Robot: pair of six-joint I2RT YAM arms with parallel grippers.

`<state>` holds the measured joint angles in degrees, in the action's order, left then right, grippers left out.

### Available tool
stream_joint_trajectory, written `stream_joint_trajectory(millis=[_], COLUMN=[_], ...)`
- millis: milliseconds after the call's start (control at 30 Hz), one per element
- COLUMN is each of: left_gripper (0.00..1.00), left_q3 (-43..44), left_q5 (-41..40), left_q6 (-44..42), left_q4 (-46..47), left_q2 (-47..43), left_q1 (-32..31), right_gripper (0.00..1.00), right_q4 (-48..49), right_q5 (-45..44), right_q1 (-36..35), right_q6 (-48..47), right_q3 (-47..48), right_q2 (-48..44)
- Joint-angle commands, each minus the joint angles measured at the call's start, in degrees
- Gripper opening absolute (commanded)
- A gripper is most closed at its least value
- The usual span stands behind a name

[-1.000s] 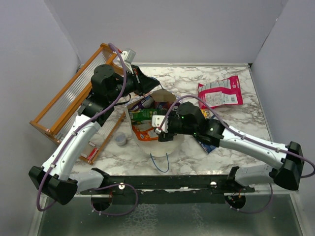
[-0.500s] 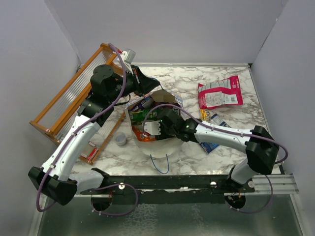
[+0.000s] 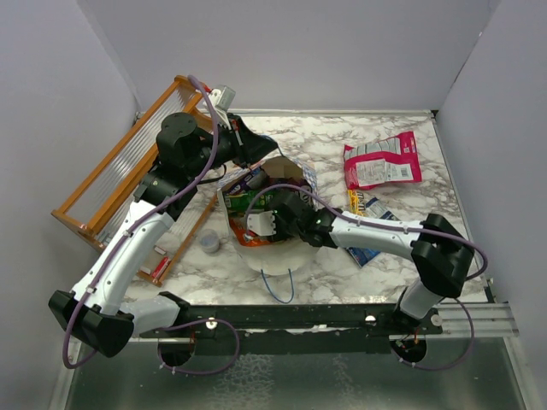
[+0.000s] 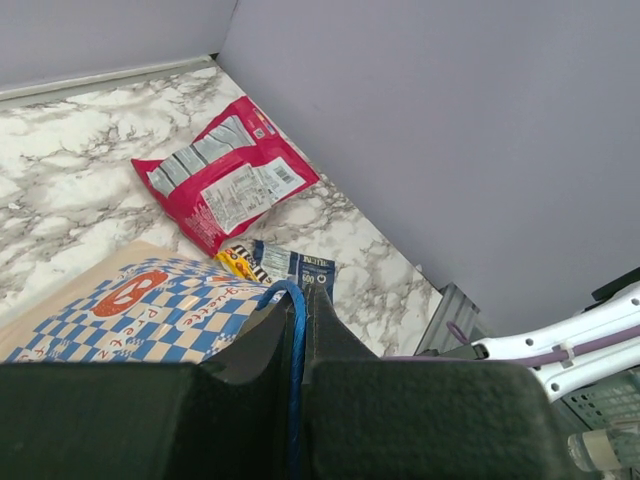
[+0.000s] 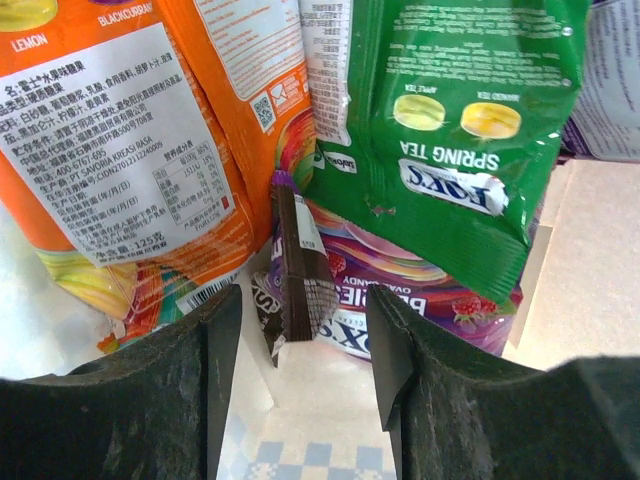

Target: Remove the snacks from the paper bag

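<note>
The tall blue-and-white checkered paper bag [image 3: 291, 249] sits near the middle of the white marbled table [image 3: 402, 128], its mouth open upward; the left gripper [image 4: 298, 305] is closed tight on a thin blue string handle [image 4: 296, 345] at the bag's far rim, the cord pinched between its dark fingers; a second blue handle loop [image 3: 279, 287] lies on the table at the near side.

The right gripper [image 5: 303, 330] reaches inside the bag, jaws about halfway apart and holding nothing; a small dark brown wrapper [image 5: 296, 270] stands on edge between the fingers [image 5: 222, 350], with a gap on each side. Behind it, in the bag, are a glossy orange packet [image 5: 150, 150], a green sweet packet [image 5: 450, 140] and a purple packet [image 5: 400, 285] under the green one.

Outside the bag, a large pink-red pouch [image 3: 383, 161] lies flat toward the far right corner; a yellow-and-blue packet [image 4: 275, 262] lies between the pouch and the bag.

A small grey-blue cup [image 3: 209, 244] stands just left of the bag; an orange wooden rack [image 3: 102, 192] rests tilted against the left wall.
</note>
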<state>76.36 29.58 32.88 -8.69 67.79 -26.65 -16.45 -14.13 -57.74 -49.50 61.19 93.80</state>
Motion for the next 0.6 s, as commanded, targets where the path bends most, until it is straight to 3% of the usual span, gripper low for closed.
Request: stream_joint_trajectory(millis=[0,233,433,567], left_gripper=[0.00,0.00,0.00,0.00], left_q3=[0.99,0.99,0.96,0.51], left_q5=[1.28,1.14,1.52,1.17], left_q6=[-0.10,-0.57,-0.80,-0.72], left_q4=[0.59,-0.14,-0.25,0.09], left_q2=[-1.85,-2.22,-2.03,-2.34], left_q1=[0.02,0.02,0.02,0.02], right_gripper=[0.50,0.30,0.06,0.01], right_q4=[3.35,4.02,2.10,2.30], right_q5=[-1.64,-1.09,0.64,1.91], right_q1=[0.31,0.87,0.92,0.91], right_q6=[-1.46,-1.36,-0.43,0.24], right_q3=[0.56,1.38,2.58,2.00], right_q2=[2.90,4.80,1.28,-3.22])
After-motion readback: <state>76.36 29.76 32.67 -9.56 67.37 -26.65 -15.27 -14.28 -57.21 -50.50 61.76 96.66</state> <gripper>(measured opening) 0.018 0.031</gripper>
